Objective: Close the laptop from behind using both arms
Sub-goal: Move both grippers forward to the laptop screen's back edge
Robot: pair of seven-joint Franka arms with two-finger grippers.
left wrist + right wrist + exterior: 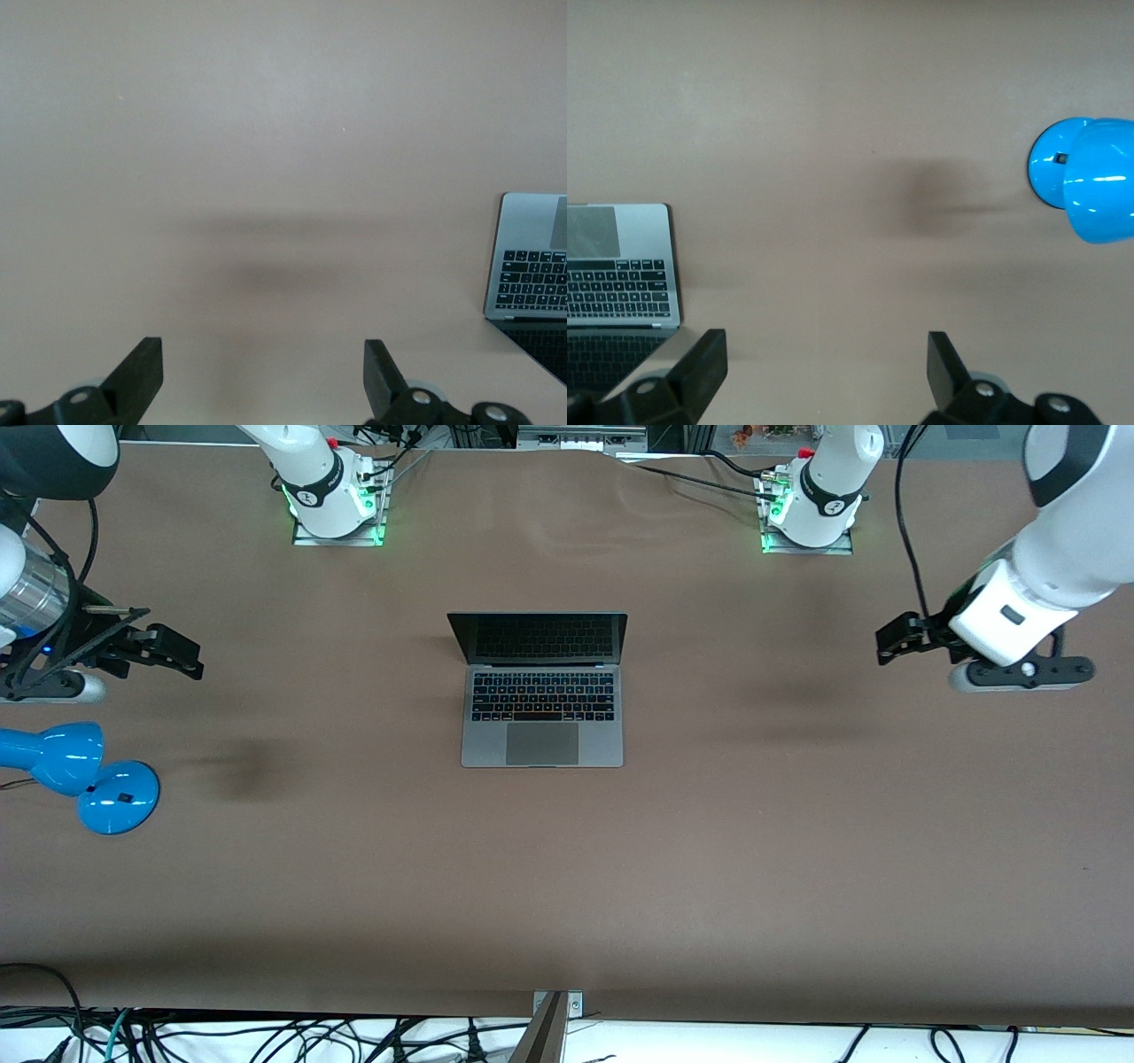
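Space-grey laptop sits open mid-table. Left gripper hovers over the left arm's end, right gripper over the right arm's end by the blue lamp; both spread wide, empty.

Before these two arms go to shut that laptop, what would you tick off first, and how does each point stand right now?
1. Laptop open, lid upright: ok.
2. Left hand open, holding nothing: ok.
3. Right hand open, holding nothing: ok.
4. Both hands at the lid: not ok, each hangs over bare table toward its own end.
5. Blue lamp away from the laptop: ok.
6. Lid's back free of obstacles: cannot tell.
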